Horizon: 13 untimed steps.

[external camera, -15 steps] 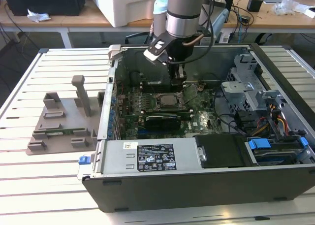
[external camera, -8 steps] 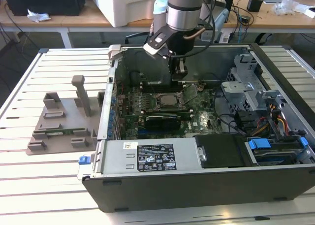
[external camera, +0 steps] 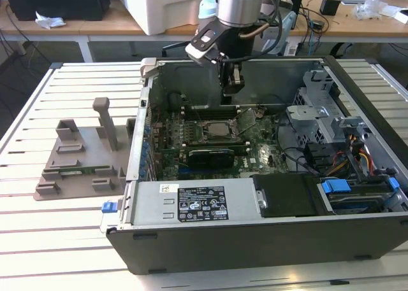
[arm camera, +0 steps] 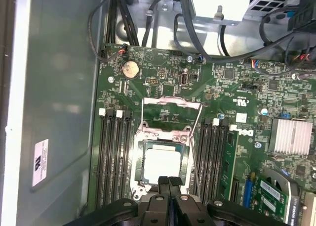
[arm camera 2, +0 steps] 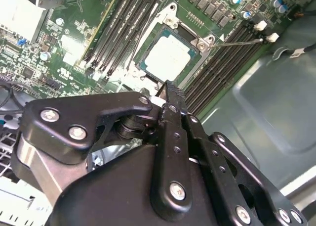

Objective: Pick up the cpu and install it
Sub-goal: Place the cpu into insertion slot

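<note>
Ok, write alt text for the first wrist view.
The cpu lies in its socket on the green motherboard, the metal retention frame flipped open. The shut gripper hangs over the cpu's edge, holding nothing.

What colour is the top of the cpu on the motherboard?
Silver-grey and shiny, with a thin greenish edge. The second wrist view shows the cpu best.

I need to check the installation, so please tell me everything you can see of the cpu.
The cpu is a flat square chip with a pale shiny metal top and a thin green edge. It lies flat in the black socket frame on the motherboard. The metal retaining plate stands open, so nothing covers it. The shut gripper hangs above it, not touching it in the exterior view.
</note>
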Available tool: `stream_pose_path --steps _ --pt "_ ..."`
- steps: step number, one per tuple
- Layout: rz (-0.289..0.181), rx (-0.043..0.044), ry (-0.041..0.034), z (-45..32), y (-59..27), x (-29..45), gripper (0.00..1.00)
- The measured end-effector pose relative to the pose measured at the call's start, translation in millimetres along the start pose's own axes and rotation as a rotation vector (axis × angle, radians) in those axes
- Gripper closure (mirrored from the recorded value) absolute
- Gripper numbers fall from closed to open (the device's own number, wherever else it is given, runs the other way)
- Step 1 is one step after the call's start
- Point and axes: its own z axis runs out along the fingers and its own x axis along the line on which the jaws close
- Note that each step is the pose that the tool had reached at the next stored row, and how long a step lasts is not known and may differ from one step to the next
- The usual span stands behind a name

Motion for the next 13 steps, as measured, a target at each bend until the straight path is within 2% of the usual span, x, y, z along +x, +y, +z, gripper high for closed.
stream_pose_path --steps 5,7,13 --pt "0.0 0.0 0.0001 -15.2 -0.5 -0.2 0.89" --pt "0.0 -0.0002 0.0003 -17.7 -0.6 -0.2 0.89" --pt "0.0 -0.0001 0.0002 -18.1 -0.6 -0.2 0.89"
